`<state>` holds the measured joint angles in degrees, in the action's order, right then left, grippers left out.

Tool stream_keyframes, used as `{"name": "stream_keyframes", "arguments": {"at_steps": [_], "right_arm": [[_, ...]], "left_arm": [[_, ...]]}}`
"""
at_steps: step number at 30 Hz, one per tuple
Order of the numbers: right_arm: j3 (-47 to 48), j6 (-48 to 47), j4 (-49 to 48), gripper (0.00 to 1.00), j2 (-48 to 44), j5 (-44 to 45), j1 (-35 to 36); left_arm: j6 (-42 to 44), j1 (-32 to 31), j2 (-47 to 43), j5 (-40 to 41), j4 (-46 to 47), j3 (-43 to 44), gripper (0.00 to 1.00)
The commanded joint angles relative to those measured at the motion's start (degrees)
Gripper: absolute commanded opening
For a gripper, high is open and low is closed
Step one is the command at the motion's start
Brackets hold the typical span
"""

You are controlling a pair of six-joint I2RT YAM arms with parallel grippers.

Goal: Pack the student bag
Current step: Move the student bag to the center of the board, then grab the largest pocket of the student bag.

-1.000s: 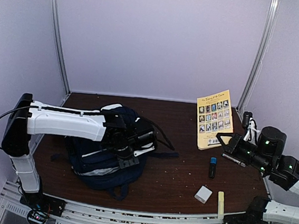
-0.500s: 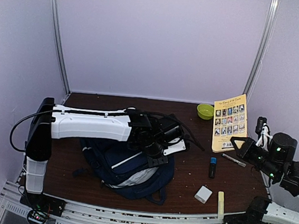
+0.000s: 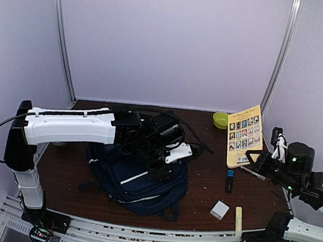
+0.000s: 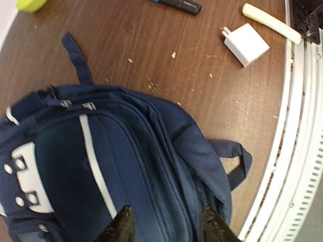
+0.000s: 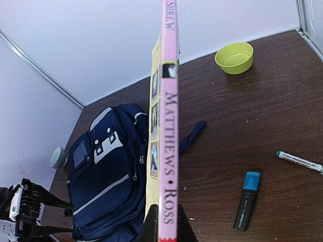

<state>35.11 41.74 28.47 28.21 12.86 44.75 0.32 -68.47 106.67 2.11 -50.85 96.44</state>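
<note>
The right hand (image 3: 253, 159) was clenched on the upright book (image 3: 243, 134). The student bag (image 3: 138, 182) lay flat on the tabletop (image 3: 200, 196), well to its left, under the left hand (image 4: 167, 228), whose grip could not be told.

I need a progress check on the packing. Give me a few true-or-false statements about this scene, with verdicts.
1. The right gripper grips the book. True.
2. The bowl sits inside the bag. False: it stands on the table, apart from the bag.
3. The charger lies on the table. True.
4. The left gripper holds the pen. False: the pen lies on the table; the left gripper is over the bag.
</note>
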Motion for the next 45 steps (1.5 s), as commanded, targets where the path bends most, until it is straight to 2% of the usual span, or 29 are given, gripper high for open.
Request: {"name": "stream_keyframes", "arguments": {"at_steps": [1,6,18,24,26,28,31,34,37,40,41,45], "right_arm": [[0.36,0.15,-3.75,0.00,0.58,-0.69,-0.02],[-0.15,0.95,-3.36,0.00,0.72,-1.18,-0.03],[-2.19,2.31,-1.45,0.00,-2.53,-0.43,-0.04],[-2.56,2.51,-0.78,0.00,-3.20,-0.51,-0.10],[-2.67,2.63,-0.71,0.00,-3.56,-0.63,-0.04],[-2.72,2.78,-0.36,0.00,-3.87,-0.65,-0.05],[-2.76,2.99,0.25,0.00,-4.56,-0.66,0.01],[-3.06,3.18,0.60,0.00,-5.27,-0.56,-0.10],[-3.06,3.39,0.99,0.00,-5.61,-0.82,0.00],[-2.83,3.36,1.55,0.00,-5.94,-1.14,-0.08],[-2.77,3.41,1.75,0.00,-6.04,-1.36,-0.02],[-2.38,3.50,2.11,0.00,-6.39,-3.46,-0.01]], "left_arm": [[-3.41,-0.16,0.11,-5.49,-0.26,-4.21,0.41],[-3.96,-0.45,2.26,-8.91,2.33,-5.23,0.40],[-4.91,-0.44,8.33,-2.65,3.39,-3.52,0.39],[-5.35,-0.44,8.51,-0.17,4.02,-4.14,0.20],[-5.43,-0.44,8.53,0.56,3.96,-4.20,0.18],[-5.45,-0.44,8.55,1.34,4.00,-4.52,0.22],[-5.67,-0.43,8.61,0.98,4.19,-5.06,0.39],[-6.02,-0.44,8.71,-0.32,5.42,-5.59,0.40],[-6.28,-0.44,8.70,-0.10,6.89,-6.12,0.27],[-6.55,-0.44,8.34,1.02,7.17,-5.74,0.03],[-6.68,-0.44,7.94,1.46,7.23,-5.47,0.00],[-7.64,-0.44,4.50,3.66,7.20,-4.18,0.00]]}}
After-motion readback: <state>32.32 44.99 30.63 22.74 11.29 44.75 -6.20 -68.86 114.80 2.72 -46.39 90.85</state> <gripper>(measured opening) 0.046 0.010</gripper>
